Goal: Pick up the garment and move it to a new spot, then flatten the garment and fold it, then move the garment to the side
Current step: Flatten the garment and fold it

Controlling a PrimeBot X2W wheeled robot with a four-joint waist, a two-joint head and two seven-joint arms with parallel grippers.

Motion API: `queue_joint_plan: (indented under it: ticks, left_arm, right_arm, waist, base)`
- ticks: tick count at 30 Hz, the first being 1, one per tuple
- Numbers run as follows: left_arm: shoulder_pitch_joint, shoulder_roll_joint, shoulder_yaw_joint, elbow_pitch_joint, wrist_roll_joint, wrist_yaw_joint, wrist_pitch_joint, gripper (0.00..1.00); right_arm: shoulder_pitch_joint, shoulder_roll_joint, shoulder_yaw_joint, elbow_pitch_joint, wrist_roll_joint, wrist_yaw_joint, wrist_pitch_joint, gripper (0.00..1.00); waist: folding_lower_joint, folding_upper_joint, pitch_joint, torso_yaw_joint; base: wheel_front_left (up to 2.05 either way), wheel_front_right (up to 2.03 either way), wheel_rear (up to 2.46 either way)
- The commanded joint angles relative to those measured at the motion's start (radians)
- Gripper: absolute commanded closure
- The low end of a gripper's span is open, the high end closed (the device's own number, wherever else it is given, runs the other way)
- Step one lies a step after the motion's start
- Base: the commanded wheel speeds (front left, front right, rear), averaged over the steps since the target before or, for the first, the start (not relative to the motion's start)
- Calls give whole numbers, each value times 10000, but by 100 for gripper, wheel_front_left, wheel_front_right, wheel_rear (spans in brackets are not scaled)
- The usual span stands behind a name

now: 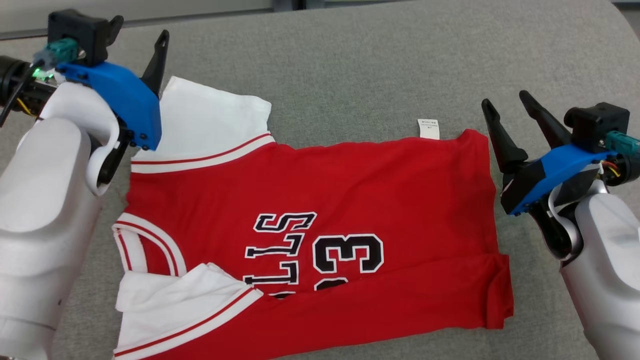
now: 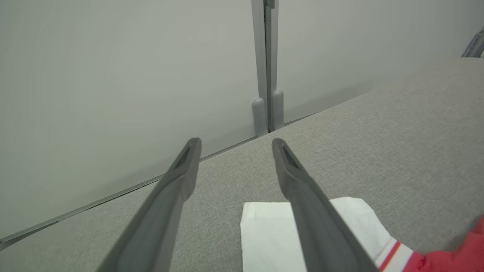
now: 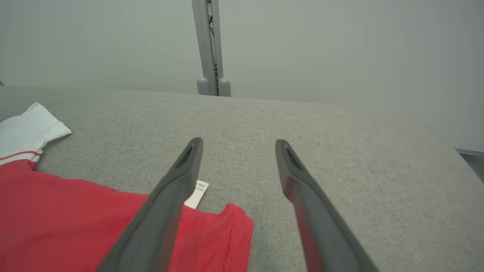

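Observation:
A red garment [image 1: 320, 200] with white sleeves and black-and-white lettering lies with its near side folded over its front on the grey padded table [image 1: 375, 65], collar to the left, hem to the right. A white label [image 1: 428, 128] sticks out at its far edge. My left gripper [image 1: 137, 35] hovers open above the far white sleeve [image 2: 272, 234], nothing between its fingers [image 2: 302, 200]. At the garment's far right corner [image 3: 230, 226] my right gripper [image 1: 505, 102] stands open and empty, its fingers [image 3: 166, 211] above the bare padding beside the red cloth.
Pale wall panels [image 2: 113, 75] with a grey upright post [image 2: 266, 64] stand right behind the table's far edge. Bare grey padding stretches beyond the garment and to its right [image 3: 340, 151].

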Motion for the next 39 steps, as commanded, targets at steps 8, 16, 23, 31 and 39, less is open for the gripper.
queue_joint_plan:
  ticks: [8, 16, 23, 31, 39]
  left_arm:
    - [-1395, 437, -1847, 1405, -1201, -2, 1139, 0]
    - [-1643, 594, -2667, 2774, -2094, -2, 1350, 0]
    - [-1868, 487, -3313, 3106, -2694, -3, 1110, 100]
    - [-2140, 233, -4027, 3075, -3208, -3, 526, 100]
    - [-2439, 61, -4456, 3242, -3582, -3, -238, 100]
  right_arm:
    - [-937, -57, 855, 542, 643, 2, -365, 0]
    - [-1552, -83, 1742, 1019, 1089, 2, -608, 0]
    - [-1807, -394, 2546, 1483, 1657, 2, 169, 0]
    - [-2015, -712, 3156, 2047, 2368, 2, 1623, 0]
    - [-2214, -869, 3176, 2304, 2723, 2, 1590, 100]
  waist:
    - [-4, -4, 965, -525]
    - [-4, -4, 1413, -932]
    - [-4, -4, 1199, -802]
    - [-4, -4, 1043, -433]
    - [-4, -4, 1021, -102]
  base:
    - [0, 0, 0]
    - [0, 0, 0]
    - [0, 0, 0]
    - [0, 0, 0]
    - [0, 0, 0]
